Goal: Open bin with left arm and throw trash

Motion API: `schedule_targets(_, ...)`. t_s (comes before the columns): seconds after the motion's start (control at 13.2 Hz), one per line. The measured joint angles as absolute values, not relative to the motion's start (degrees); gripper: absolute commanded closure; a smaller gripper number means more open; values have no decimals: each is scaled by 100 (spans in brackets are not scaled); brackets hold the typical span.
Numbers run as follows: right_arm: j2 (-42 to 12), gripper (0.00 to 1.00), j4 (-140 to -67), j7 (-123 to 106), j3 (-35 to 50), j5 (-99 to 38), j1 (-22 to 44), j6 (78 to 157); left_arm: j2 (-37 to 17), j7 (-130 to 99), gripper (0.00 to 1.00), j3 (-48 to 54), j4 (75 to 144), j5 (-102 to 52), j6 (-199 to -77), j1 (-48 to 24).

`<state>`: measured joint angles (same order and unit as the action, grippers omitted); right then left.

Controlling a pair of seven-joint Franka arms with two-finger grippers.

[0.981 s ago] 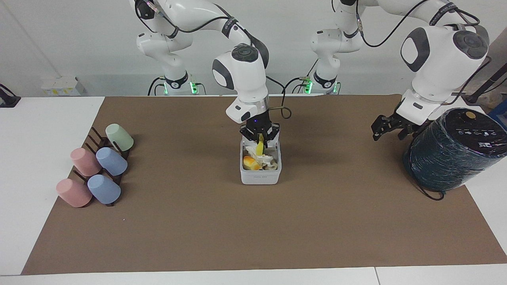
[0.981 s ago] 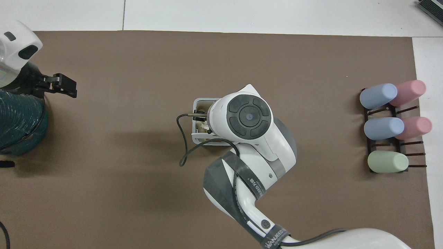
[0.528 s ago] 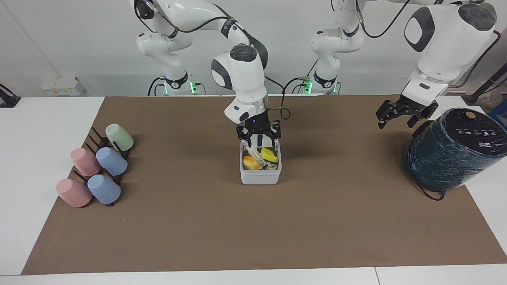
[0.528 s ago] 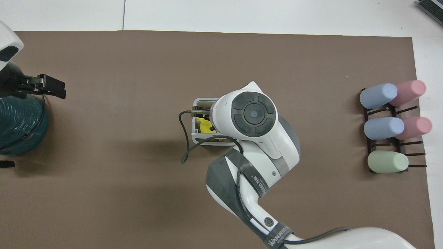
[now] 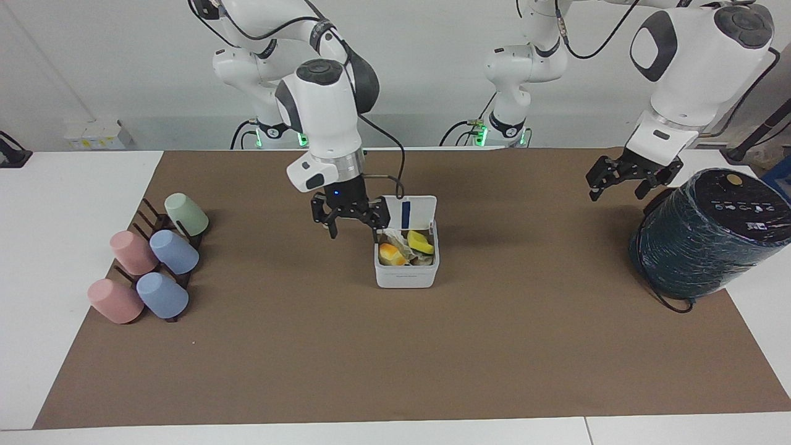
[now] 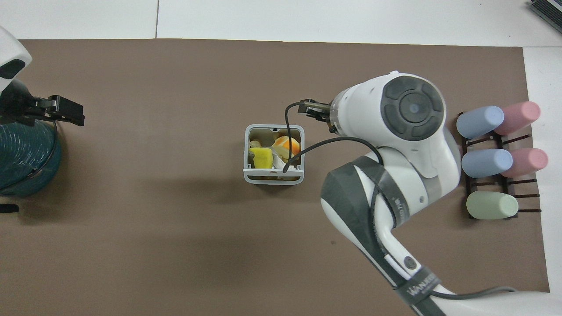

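Your inventory, operator:

- Large dark wrapped cylinder (image 5: 710, 233), ribbed, at the left arm's end of the table.
- Left gripper (image 5: 625, 181), fingers spread, hung beside it, unchanged.
- Right gripper (image 5: 350, 217), fingers spread and empty, had swung off the small white square plastic bin (image 5: 406, 271) toward the cups.
- Bin mid-mat, lid up, holding the flat yellow scrap (image 5: 420, 241) and the orange-topped chunk (image 5: 392, 253).

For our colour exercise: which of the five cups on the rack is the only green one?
The green cup at the rack's end nearest the robots; the other four are two blue and two pink.
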<state>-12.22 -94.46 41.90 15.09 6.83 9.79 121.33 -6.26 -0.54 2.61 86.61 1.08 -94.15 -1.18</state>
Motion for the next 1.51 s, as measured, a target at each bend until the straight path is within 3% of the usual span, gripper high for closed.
schedule_targets(0.3,-794,0,-9462,3709,1512,683,696,11586,-626,-54,0,272,8662,109,-9416,-118)
schedule_targets(0.98,-517,0,-9469,3422,1493,672,113,10844,-626,-47,0,283,8662,109,-9416,-118)
schedule_targets(1.51,-113,0,-9471,2132,390,364,455,9880,-626,-45,0,289,8663,109,-9417,-118)
